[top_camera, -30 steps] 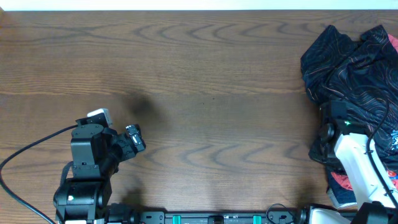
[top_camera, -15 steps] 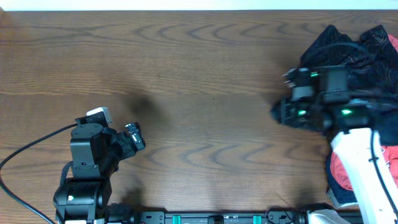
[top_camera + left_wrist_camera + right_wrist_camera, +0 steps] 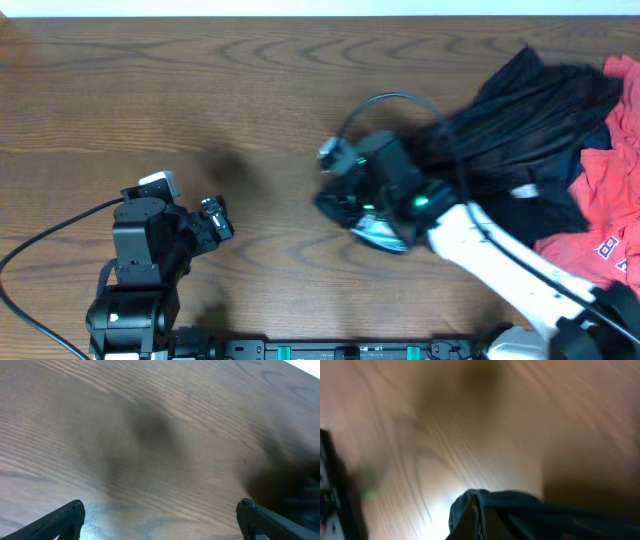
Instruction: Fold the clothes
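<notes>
jersey (image 3: 520,120): print smeared, unreadable; near end hidden under right arm (image 3: 480,250); in right wrist view just a dark blur, cut at bottom edge
red shirt (image 3: 600,200): cut by right edge, white letters partly out of frame
right gripper (image 3: 479,522): blurred, fingers cut at bottom edge; overhead, tips hidden under its own body
left gripper (image 3: 160,522): only two fingertips show, rest cut at bottom edge
left arm (image 3: 135,270): base cut at bottom edge
dark patch (image 3: 290,490): too blurred to tell
dark shape (image 3: 326,490): at left edge, cut off, blurred, green glow
</notes>
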Robot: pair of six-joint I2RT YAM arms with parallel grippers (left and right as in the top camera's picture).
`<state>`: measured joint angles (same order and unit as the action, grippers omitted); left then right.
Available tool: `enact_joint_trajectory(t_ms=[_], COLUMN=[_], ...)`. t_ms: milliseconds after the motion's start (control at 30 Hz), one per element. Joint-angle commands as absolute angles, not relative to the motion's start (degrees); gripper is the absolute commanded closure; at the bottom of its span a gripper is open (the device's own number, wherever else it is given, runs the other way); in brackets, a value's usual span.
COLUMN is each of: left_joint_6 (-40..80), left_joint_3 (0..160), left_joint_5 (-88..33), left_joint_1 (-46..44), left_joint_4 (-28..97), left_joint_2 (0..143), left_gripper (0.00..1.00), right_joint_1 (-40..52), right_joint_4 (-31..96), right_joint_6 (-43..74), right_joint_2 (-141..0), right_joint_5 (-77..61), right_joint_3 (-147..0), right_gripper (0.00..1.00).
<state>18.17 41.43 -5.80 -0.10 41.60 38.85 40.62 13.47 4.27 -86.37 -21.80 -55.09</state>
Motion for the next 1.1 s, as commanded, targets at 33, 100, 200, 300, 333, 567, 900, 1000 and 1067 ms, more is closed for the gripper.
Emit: enact_joint_trajectory(t_ms=[33,100,200,300,333,567,900,1000,1067], left_joint_6=[18.5,18.5,18.5,18.5,18.5,19.5,25.4,25.4,25.4], left_joint_3=[42.6,42.6,42.6,42.6,42.6,42.3,42.2,42.2,42.2], left_joint_5=[-5.4,-5.4,-5.4,-5.4,-5.7,-13.6,-19.4,-23.9,-25.4], left_joint_1=[0.1,0.1,0.1,0.1,0.1,0.1,-0.4,-1.3,-2.3], left_joint_4=[41.5,41.5,41.5,41.0,40.6,36.1,34.6,32.6,30.9], left_joint_2=[38.9,38.9,38.9,38.9,38.9,41.6,63.3,70.8,75.6], left_gripper=[0.02,0.02,0.02,0.02,0.02,0.02,0.02,0.02,0.01], right_joint_1=[47.2,48.2,47.6,44.8,43.7,32.6,23.5,22.2,21.5], right_joint_4=[6.5,8.0,14.1,22.2,24.5,38.0,46.8,47.4,47.4], right_joint_6=[6.8,7.7,9.1,15.7,16.7,17.0,18.9,18.9,19.5], right_joint_2=[-89.7,-90.1,-89.4,-86.7,-85.6,-78.5,-77.7,-77.7,-77.7], right_joint_5=[-20.9,-15.6,-4.2,8.4,10.1,10.9,8.4,8.4,8.3], right_joint_3=[-55.4,-55.4,-55.4,-55.4,-55.4,-55.4,-55.4,-55.4,-55.4], right_gripper=[0.92,0.52,0.01,0.01,0.01,0.01,0.01,0.01,0.01])
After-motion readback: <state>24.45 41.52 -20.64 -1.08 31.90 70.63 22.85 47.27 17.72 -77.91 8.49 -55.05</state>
